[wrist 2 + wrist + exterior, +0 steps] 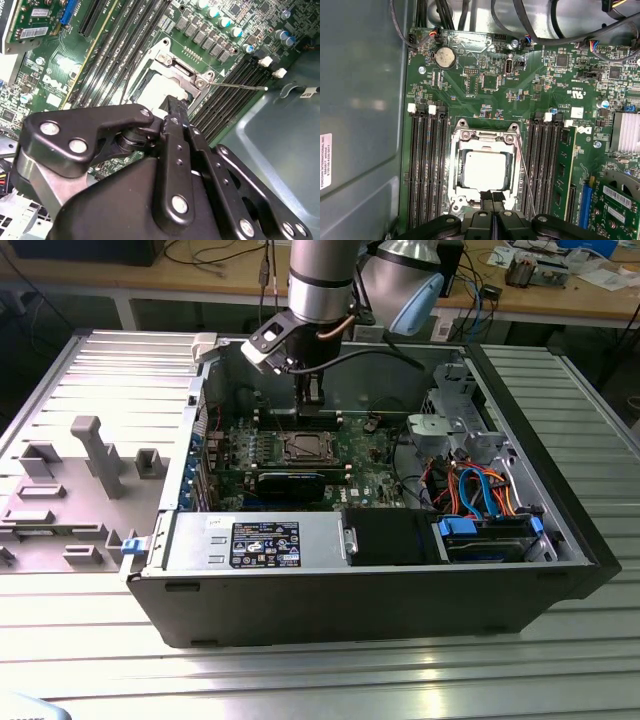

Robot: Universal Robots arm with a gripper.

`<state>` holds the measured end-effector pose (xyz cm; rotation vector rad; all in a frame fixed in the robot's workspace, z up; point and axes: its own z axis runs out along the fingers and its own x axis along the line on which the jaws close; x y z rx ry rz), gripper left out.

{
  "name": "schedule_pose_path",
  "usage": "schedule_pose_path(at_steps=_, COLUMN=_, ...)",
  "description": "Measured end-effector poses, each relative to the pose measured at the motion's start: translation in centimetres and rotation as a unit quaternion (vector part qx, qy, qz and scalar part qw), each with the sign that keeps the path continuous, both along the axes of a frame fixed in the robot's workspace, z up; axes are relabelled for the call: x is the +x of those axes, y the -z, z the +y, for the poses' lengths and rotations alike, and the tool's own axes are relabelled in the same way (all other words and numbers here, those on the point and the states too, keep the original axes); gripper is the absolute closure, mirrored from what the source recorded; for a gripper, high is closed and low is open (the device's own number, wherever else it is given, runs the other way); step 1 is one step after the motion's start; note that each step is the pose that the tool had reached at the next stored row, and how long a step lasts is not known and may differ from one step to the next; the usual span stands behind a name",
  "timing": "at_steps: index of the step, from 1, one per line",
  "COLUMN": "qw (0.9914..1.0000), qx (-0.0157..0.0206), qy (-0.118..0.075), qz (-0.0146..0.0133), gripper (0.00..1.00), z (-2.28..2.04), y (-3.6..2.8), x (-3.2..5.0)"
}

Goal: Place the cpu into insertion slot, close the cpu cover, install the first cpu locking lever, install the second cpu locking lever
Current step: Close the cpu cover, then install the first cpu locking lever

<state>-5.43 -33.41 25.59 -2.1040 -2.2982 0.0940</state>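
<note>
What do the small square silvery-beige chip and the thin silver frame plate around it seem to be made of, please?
The small square silvery-beige cpu looks like metal, matte: its flat face reflects light softly. The thin silver cpu cover looks like stamped sheet metal, shinier, with glints on its bent edges.

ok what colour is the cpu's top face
Silvery-beige, plain metal. The cpu shows best in the first wrist view.
</note>
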Motion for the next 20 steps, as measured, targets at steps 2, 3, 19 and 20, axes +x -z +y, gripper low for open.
schedule_pose_path(at_steps=2, qw=1.0, qx=0.0, qy=0.0, qz=0.0, gripper=0.89, z=0.0, y=0.0, x=0.0)
schedule_pose_path(at_steps=3, qw=1.0, qx=0.0, qy=0.0, qz=0.0, gripper=0.89, z=0.0, y=-0.01, x=0.0)
schedule_pose_path(at_steps=19, qw=0.99981, qx=0.0, qy=-0.019, qz=0.0, gripper=0.89, z=0.0, y=-0.03, x=0.0)
schedule_pose_path(at_steps=20, qw=0.99976, qx=0.0, qy=-0.022, qz=0.0, gripper=0.89, z=0.0, y=-0.03, x=0.0)
